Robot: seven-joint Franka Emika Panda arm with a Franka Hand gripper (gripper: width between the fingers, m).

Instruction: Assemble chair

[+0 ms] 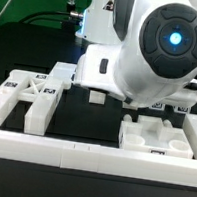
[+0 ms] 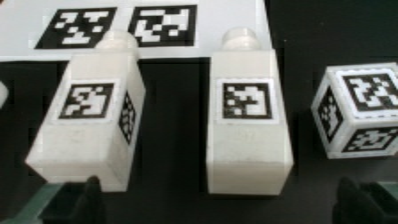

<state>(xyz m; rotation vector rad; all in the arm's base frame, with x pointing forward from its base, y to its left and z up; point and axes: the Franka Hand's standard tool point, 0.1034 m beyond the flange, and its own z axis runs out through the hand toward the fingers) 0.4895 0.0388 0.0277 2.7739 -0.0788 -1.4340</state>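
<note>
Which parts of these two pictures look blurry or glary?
Exterior view: the arm sits close and out of focus, its blue light glaring; the side frame is sharper. Wrist view: evenly lit, tags on the two posts readable, the pincer dark and blurred.

Exterior view: low, near table level, close in, facing across the front rail (image 1: 89, 158); the arm (image 1: 159, 44) fills much of it. Wrist view: looks obliquely down, very close, on two posts (image 2: 93, 115), cube (image 2: 365, 110), marker board (image 2: 116, 28). Shared parts: cannot tell.
</note>
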